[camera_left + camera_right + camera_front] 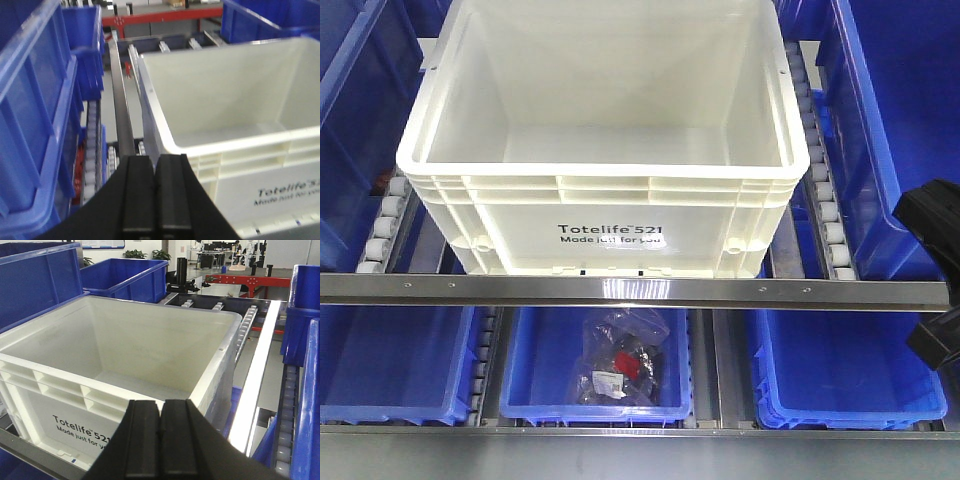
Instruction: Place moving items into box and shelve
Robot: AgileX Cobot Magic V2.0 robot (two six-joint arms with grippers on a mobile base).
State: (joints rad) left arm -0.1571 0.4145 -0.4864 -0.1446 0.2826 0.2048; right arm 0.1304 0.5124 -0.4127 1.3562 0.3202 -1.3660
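The shelf rack (620,290), with its roller tracks and steel front rail, carries everything here, and blue bins (595,375) fill the lanes beside and below. On the upper level sits the white box (600,140), its printed long face turned out toward the robot and set just behind the rail, so its long axis runs across the lane, side to side, with the open mouth facing up. The bare floor of the box shows in all three views and no plush toys can be seen in it, nor anywhere else, so I cannot say where they are. Going by that, the packing step does not look done, yet the box is already on the rack; the step in hand reads as shelving, or as the pause just after it. The left tool (155,200) has its two fingers pressed flat together with nothing between them, and it sits well back from the box's front left corner. The right tool (161,440) is likewise closed and empty, held back from the front right corner. In my judgement the next move calls for first finding the toys, and otherwise for pressing evenly on both front corners so the box rolls straight back without skewing against the rollers.
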